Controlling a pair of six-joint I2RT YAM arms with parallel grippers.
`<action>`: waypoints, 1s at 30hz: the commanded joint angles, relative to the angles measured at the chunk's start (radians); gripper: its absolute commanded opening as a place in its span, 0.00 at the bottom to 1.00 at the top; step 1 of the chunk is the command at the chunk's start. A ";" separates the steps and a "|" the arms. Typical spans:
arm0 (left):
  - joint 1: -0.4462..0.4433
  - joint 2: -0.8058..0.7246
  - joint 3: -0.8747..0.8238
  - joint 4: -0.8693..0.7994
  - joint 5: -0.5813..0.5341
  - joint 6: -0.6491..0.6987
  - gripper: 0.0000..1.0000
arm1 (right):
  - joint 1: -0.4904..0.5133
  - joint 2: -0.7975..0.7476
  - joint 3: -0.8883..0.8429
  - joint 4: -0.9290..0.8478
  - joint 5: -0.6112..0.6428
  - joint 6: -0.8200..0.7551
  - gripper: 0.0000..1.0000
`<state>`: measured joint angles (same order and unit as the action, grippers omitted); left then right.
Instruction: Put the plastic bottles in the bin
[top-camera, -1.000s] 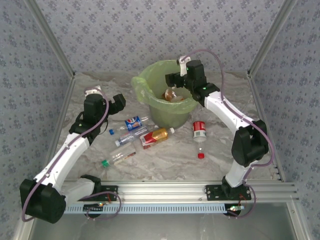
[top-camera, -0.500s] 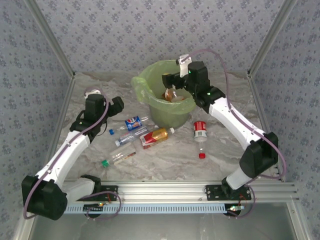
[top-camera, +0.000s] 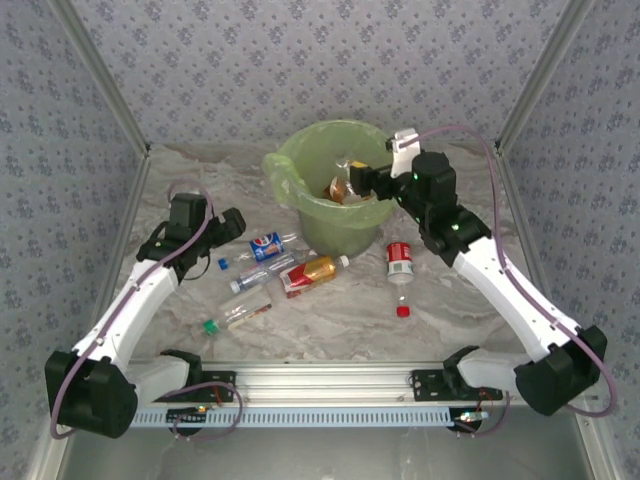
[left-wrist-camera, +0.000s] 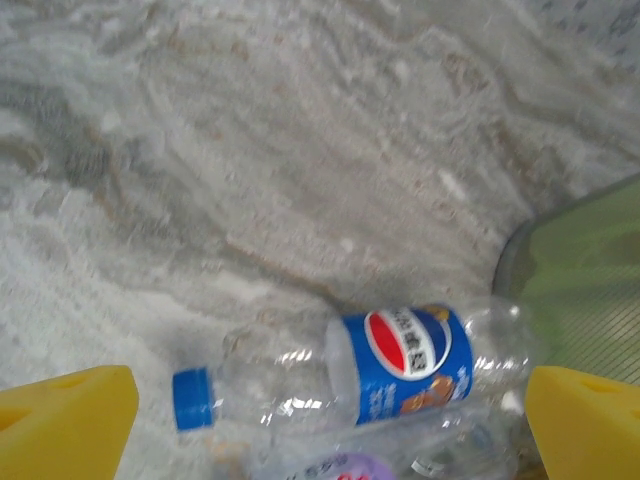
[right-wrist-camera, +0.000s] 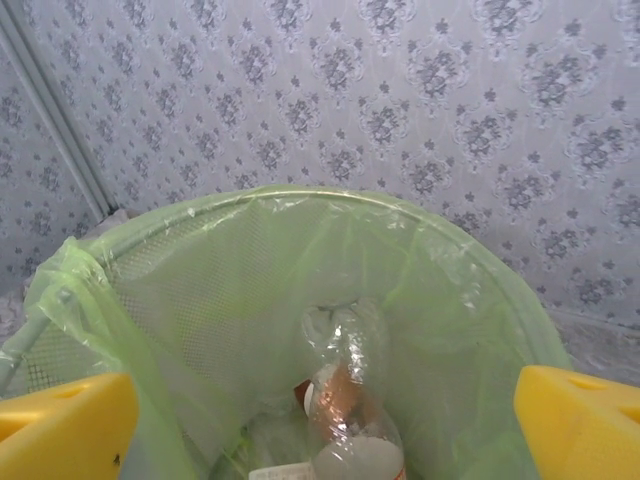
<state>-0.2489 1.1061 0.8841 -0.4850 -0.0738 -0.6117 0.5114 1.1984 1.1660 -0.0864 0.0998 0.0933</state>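
Now, bin (top-camera: 335, 228): back of worktop (top-camera: 330, 330), bottles (right-wrist-camera: 345, 400) inside.
Right end effector (top-camera: 362, 182): released, empty, at its rim (drop done, I judge).
Left end effector (top-camera: 235, 222): released, above blue-label bottle (left-wrist-camera: 400, 365).
Blue-label bottle: lying beside bin; I'd descend, then clench.

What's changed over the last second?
The right arm swung right, drawing its open jaws back from over the bin to its right rim. The left arm sank slightly nearer. The loose bottles on the table stayed put.
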 joint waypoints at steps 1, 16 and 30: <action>0.002 -0.027 0.034 -0.179 0.026 -0.011 0.99 | 0.004 -0.061 -0.084 0.049 0.057 0.048 0.99; -0.194 -0.102 0.025 -0.506 0.093 0.057 0.99 | 0.004 -0.137 -0.211 0.110 0.072 0.052 0.99; -0.417 -0.022 -0.105 -0.443 0.026 0.023 0.99 | 0.002 -0.151 -0.256 0.180 0.136 0.071 0.98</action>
<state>-0.6384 1.0550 0.7822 -0.9222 -0.0093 -0.5854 0.5114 1.0676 0.9119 0.0620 0.1989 0.1463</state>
